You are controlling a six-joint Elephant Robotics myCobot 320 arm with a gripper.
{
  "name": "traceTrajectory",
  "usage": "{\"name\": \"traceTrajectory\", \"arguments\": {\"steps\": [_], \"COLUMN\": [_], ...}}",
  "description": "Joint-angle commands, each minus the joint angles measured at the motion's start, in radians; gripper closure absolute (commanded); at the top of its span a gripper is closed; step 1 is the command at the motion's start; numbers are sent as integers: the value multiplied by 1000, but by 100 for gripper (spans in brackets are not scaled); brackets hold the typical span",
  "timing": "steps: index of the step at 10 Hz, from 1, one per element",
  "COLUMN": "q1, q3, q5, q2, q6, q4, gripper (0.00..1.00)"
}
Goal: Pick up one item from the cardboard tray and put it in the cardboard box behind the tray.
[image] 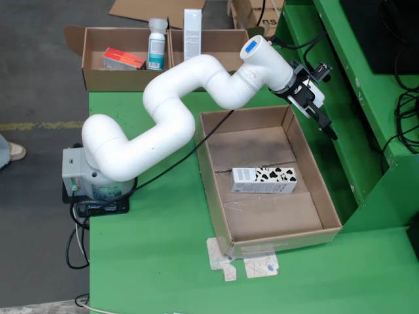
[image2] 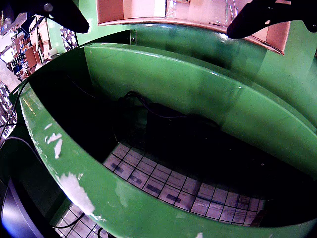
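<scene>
Fixed view, gripper (image: 322, 116): jaws empty, beyond the cardboard tray's (image: 313, 175) far right rim.
Fixed view, item: cow-patterned carton (image: 264, 180) flat mid-tray, near worktop (image: 157, 261) middle.
Fixed view, cardboard box (image: 105, 77): worktop's back-left edge.
Wrist view, fingertips (image2: 257, 20): wide apart over green frame (image2: 198, 94).

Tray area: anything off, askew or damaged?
Yes. The hand hangs past the cardboard tray's right wall, empty, over the green frame, not the cow-print carton lying flat inside. Torn tape scraps litter the table at the tray's front corner.
</scene>
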State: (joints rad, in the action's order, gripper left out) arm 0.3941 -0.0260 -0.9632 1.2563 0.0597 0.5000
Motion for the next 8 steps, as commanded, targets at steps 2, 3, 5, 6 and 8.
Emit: {"name": "traceTrajectory", "arguments": {"steps": [2,3,5,6,8], "q1": [-12,-12,-22,-29,-36], "q3": [26,26,26,26,26], "q5": [10,10,10,10,10], "q2": [-19,-19,-4,6,19], "q6": [4,4,9,21,18], "q4": [12,12,12,12,12], "gripper": [0,0,0,0,0]}}
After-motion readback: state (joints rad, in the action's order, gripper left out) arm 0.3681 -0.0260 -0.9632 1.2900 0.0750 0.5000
